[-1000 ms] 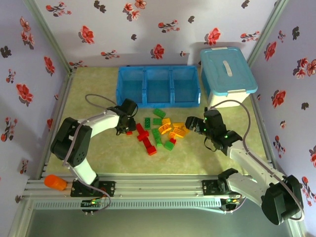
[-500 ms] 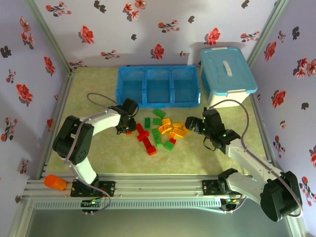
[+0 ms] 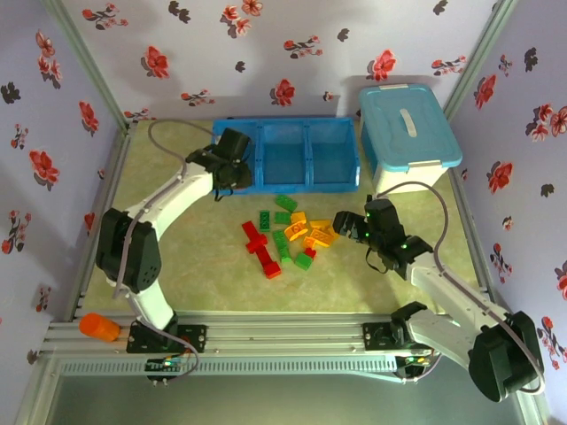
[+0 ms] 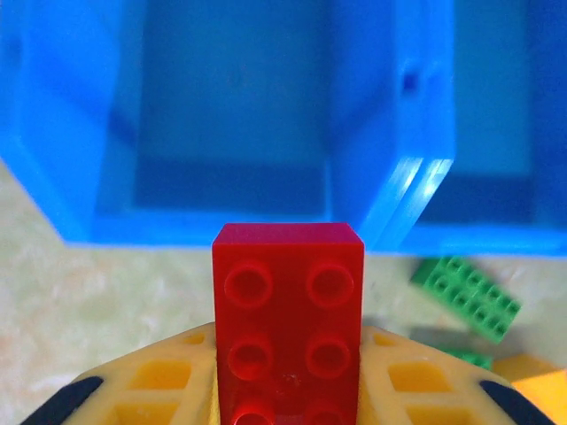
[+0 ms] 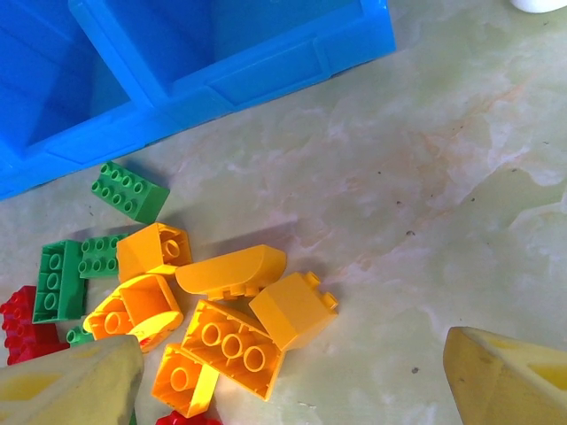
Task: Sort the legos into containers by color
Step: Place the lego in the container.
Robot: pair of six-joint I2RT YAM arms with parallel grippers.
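**Red brick at the tray; sorting barely begun**

All three bays of the tray (image 3: 292, 184) are showing bare blue floors; no brick is lying in any of them that I can make out. The pile (image 3: 288, 232) is sitting on the table (image 3: 177, 292) just in front of the tray, with reds (image 3: 260, 243) to the left, greens (image 3: 281, 239) in the middle and yellows (image 5: 226, 341) to the right. By my reckoning nothing is sorted yet, and nearly the whole lot is waiting.

The left gripper (image 3: 232, 168) is clamping a red brick (image 4: 288, 310) between its pads, studs facing the wrist camera, and the brick is sticking out past the fingertips. It is hanging at the tray's front wall, facing the left bay (image 4: 230, 97). Whether the brick is past the rim I cannot tell. This looks like the first delivery.

The right gripper (image 3: 344, 221) is standing with jaws wide apart and is holding nothing. It is hovering low at the pile's right edge, above the yellows. Its fingers (image 5: 509, 372) are not touching the table.
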